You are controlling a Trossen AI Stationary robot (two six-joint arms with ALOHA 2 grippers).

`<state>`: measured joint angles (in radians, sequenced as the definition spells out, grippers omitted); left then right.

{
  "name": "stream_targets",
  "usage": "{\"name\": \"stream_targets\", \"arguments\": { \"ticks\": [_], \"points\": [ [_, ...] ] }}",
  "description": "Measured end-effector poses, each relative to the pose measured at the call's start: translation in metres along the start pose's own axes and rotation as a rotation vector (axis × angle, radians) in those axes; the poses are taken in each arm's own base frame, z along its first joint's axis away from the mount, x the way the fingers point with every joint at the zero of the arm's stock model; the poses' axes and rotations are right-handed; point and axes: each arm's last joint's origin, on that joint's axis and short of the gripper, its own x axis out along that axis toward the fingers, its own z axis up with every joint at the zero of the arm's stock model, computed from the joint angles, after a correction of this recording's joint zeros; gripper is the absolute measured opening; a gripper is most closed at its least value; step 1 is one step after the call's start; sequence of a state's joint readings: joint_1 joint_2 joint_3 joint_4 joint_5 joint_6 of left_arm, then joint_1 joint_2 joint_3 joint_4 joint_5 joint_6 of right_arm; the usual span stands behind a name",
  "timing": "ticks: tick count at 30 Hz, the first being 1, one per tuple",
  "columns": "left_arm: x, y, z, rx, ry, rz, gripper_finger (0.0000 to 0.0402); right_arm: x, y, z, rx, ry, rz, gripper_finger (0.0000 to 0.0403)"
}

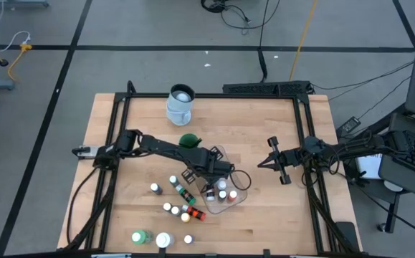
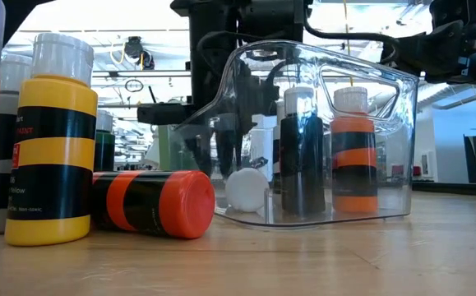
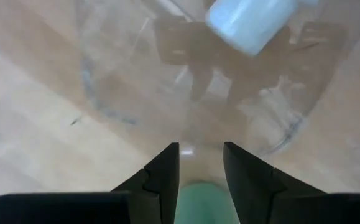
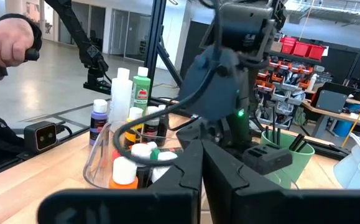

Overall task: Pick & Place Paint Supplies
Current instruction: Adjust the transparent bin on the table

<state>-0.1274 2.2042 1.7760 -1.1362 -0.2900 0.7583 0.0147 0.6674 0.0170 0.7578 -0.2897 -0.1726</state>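
Note:
A clear plastic tub (image 1: 230, 188) stands near the table's middle. In it are a black bottle (image 2: 303, 156), an orange bottle (image 2: 354, 156) and a white cap (image 2: 246, 189) low at its floor. My left gripper (image 1: 218, 178) points steeply down over the tub's open top, part open and empty. Loose white-capped bottles (image 1: 173, 180) lie on the wood toward the near left. A larger green bottle (image 1: 139, 236) and a white jar (image 1: 163, 240) stand at the near edge. My right gripper (image 1: 270, 163) waits shut to the tub's right. My left gripper holds nothing between its two fingers (image 3: 167, 171). The fingers come from above, pointing steeply down into the tub's mouth. Whether they touch the tub, I cannot tell.
A pale blue-white jug (image 1: 180, 102) stands at the far edge, and a green cup (image 1: 189, 140) with dark brushes (image 4: 298, 143) stands behind the left arm. A yellow bottle (image 2: 55, 156) stands and an orange one (image 2: 151, 204) lies near the tub. A person's hand (image 4: 5, 37) shows beyond the table.

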Motion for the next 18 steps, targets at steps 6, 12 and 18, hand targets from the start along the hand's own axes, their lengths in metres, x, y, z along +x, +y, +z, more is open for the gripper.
{"name": "stream_targets", "arguments": {
  "ticks": [6,12,18],
  "points": [
    [-0.017,0.002,-0.004,0.014,-0.045,0.045,0.0129,0.000,0.000,0.000,0.000,0.000,0.000,0.0004],
    [-0.026,0.001,0.002,0.067,-0.169,0.025,0.0129,0.000,0.000,0.000,-0.003,-0.001,0.000,0.0004],
    [-0.028,-0.009,0.012,0.236,-0.164,0.058,0.0129,0.000,0.000,0.000,-0.008,0.000,0.000,0.0004]
  ]
}}
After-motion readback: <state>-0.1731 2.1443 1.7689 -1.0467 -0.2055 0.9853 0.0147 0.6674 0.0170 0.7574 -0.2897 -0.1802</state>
